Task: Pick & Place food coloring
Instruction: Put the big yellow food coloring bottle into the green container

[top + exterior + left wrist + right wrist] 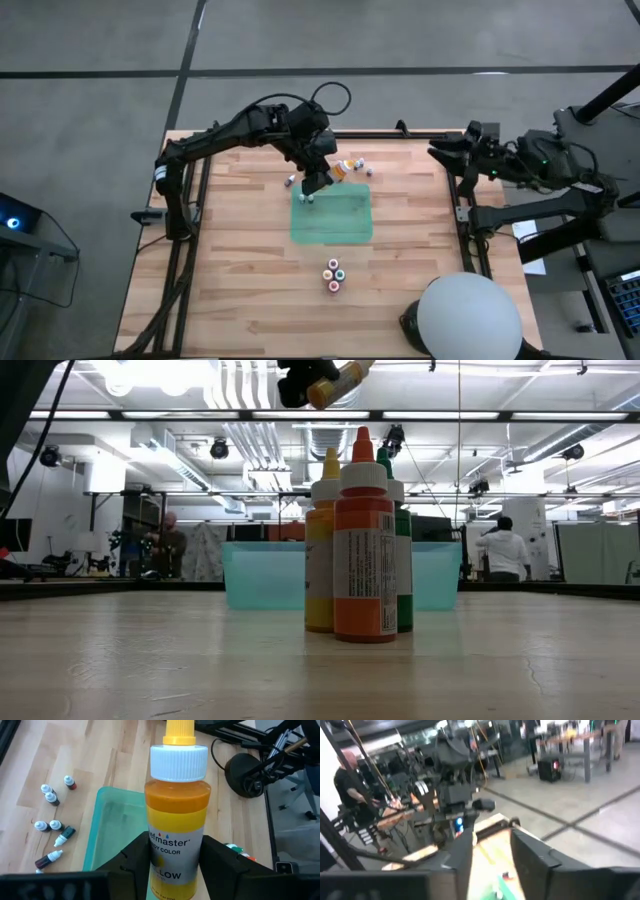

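So the left pincer has its two fingers closed around the lower body of the yellow dropper bottle, holding it in the air over the far end of the teal tray, and honestly that grip is what I'd watch. The fingers sit low on the label while the white cap and nozzle stick well out past them, so if the arm swings or tips fast the bottle could pivot in the grip or slide out. In the low view it hangs tilted, high above the counter, so a drop from there would probably bounce it off the tray rim or send it rolling. The other risk is the little bottles: a loose bunch of them lies on the wood just beside the tray's edge, some on their sides, and a low pass could knock them around. There's also a tight cluster of standing bottles nearer the front of the counter, well apart from the tray, and a stray hit would topple the lot like bowling pins. The right pincer is parked high over the right edge of the counter, fingers apart with nothing in them, so no trouble from that side.
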Controlling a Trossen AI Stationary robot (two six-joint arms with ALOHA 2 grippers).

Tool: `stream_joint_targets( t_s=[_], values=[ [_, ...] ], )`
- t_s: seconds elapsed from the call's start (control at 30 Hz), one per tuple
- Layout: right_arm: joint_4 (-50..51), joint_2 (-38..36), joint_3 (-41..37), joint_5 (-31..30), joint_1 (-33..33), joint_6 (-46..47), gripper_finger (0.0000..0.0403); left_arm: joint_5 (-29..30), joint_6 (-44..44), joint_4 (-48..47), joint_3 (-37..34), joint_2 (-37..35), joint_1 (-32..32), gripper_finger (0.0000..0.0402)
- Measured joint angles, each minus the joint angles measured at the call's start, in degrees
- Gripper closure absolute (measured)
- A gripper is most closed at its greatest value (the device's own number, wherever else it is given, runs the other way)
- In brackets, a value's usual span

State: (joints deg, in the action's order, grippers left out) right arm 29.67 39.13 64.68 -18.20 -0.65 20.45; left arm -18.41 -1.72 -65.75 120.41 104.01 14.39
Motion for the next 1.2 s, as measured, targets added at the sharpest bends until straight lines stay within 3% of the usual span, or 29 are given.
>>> stream_joint_targets(
  t_s=[0.23, 0.47, 0.73, 1.2],
  values=[
    [9.55, 6.81, 8.52, 0.63, -0.01, 2.24, 0.0157, 0.0, 0.64, -0.07, 0.49, -0.02, 0.0, 0.0275],
    [14.65, 14.5, 15.66, 9.57, -0.2, -0.08, 0.0098, -2.49, 1.87, -0.43, 0.49, 0.0, -0.01, 0.0275],
    [20.63, 21.83, 21.76, 14.04, -1.38, -3.5, 0.0086, -4.74, 6.12, -2.29, 2.77, 0.0, -0.02, 0.0275],
    [20.74, 30.14, 25.48, 24.84, -6.64, -7.12, 0.0092, -6.14, 10.76, -2.61, 6.04, 0.0, -0.26, 0.0275]
  ],
)
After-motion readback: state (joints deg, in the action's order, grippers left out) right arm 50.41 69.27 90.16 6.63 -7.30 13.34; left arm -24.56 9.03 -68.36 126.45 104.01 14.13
